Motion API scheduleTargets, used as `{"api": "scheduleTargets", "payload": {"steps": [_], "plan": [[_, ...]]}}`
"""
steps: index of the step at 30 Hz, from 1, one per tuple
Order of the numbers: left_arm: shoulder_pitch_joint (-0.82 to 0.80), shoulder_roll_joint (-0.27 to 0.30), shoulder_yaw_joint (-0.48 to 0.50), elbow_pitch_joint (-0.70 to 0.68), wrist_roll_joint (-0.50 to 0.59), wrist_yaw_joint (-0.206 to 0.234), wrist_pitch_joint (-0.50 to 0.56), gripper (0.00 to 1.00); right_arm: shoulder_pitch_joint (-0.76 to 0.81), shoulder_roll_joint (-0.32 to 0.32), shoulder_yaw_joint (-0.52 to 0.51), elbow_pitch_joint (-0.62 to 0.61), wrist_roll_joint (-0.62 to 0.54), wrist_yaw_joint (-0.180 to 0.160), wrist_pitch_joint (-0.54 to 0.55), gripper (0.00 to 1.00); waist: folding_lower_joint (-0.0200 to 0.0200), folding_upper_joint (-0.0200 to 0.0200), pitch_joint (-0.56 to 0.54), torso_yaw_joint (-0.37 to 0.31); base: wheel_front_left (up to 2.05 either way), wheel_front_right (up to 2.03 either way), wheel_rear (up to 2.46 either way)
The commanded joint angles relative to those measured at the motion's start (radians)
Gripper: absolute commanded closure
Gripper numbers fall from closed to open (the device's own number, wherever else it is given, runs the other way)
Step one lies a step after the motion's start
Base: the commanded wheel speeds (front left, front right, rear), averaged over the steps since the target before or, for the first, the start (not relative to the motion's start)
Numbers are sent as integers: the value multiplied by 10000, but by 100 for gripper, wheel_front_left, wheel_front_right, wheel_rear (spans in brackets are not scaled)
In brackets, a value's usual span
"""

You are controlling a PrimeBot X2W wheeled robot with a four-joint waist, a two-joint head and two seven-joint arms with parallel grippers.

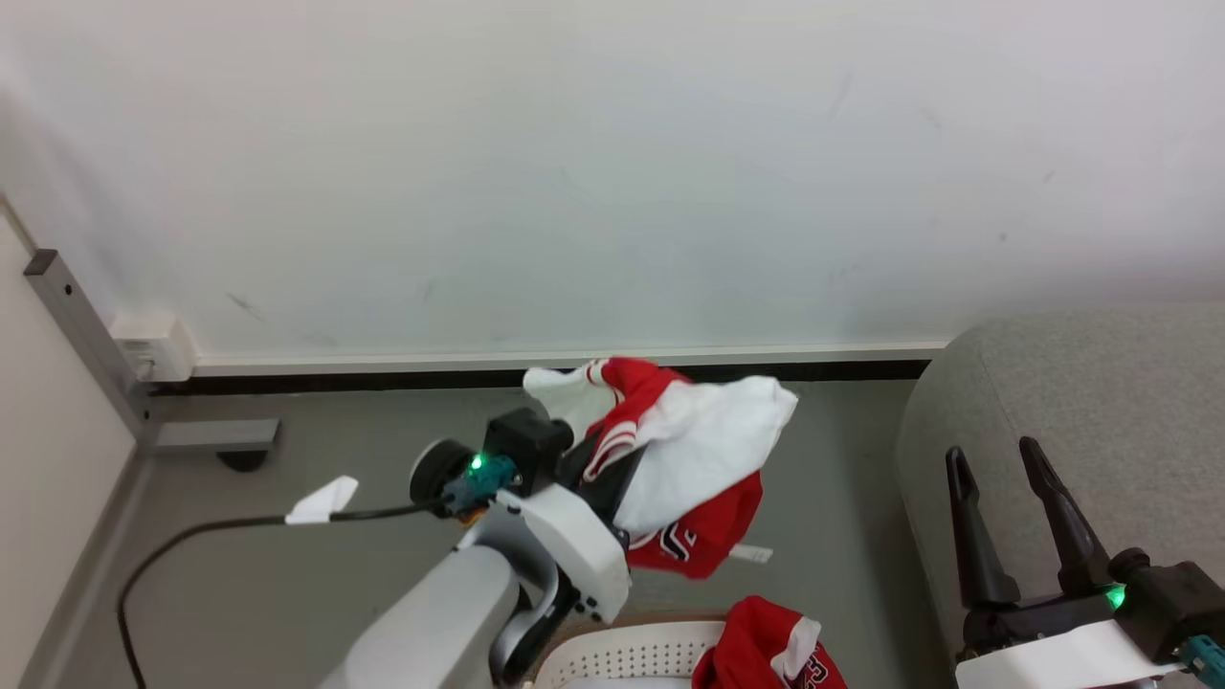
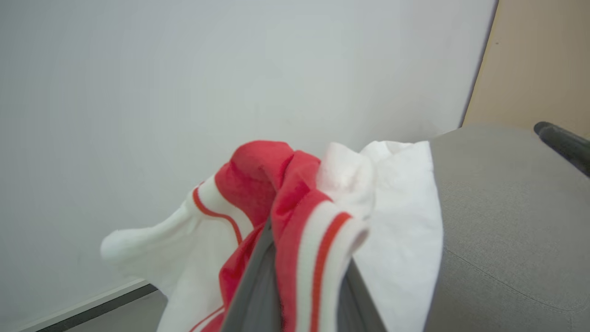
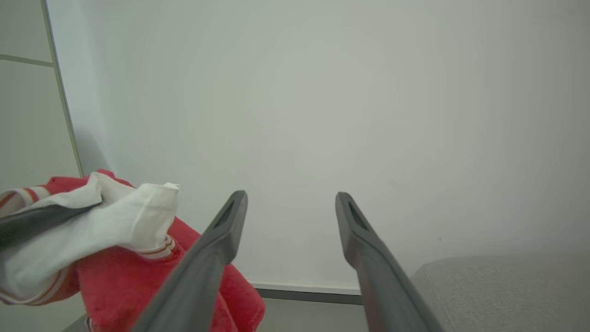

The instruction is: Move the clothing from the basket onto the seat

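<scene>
Held item: a soft red sports garment (image 1: 689, 450) with broad white fabric panels and red-white striped trim. It is bunched and draped, with lettering partly visible on its lower red fold and a small white label hanging beneath.
Held item location: raised clear of the floor, above and beyond the basket. In the head view it is to the left of the seat and apart from it, and it hangs in front of the wall.
Tool, left: the left gripper (image 2: 309, 244) is clenched on the striped trim of the red sports garment. Cloth is pinched between its two grey fingers and spills over them.
Tool, right: the right gripper (image 1: 991, 450) is released, with both long dark fingers spread wide and nothing between them. In the head view it is seen against the seat's left edge.
Container: an oval cream-white plastic laundry basket (image 1: 627, 658) with rows of small holes and a brown rim, at the bottom edge of the head view.
Container content: a second red garment (image 1: 756, 651) with white trim, heaped at the rim and rising above it.
Target surface: a large light-grey fabric-upholstered seat (image 1: 1101, 402) with a rounded corner, on the right.
Floor: a smooth grey floor (image 1: 287, 593).
Wall: a plain white wall (image 1: 612, 172), with a white skirting strip (image 1: 536, 361) above a dark gap.
Fixtures: a grey metal post (image 1: 81, 321) and a small white box (image 1: 153, 346) stand at the left corner. A black cable (image 1: 182, 541) carrying a white tag (image 1: 323, 500) runs to the left wrist.
</scene>
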Motion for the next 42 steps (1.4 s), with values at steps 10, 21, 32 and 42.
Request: {"api": "scheduleTargets", "payload": {"steps": [10,21,32,42], "plan": [[-385,493,415,-2038,-422,298,955,100,117,-96,859,250,154,-21,9,0,3,-1,11,160,0,0,0],[-92,647,354,-2803,-525,495,1178,100,-396,-521,1866,598,217,-21,8,0,3,-1,227,138,0,0,0],[25,398,-70,-2921,-606,261,1275,100,-1583,-1504,3897,2269,631,-21,27,0,3,-1,311,609,0,0,0],[44,-14,-600,-2750,-679,-54,1416,100,-3351,-1971,6216,4151,1534,-21,33,0,3,-1,154,1349,0,0,0]]}}
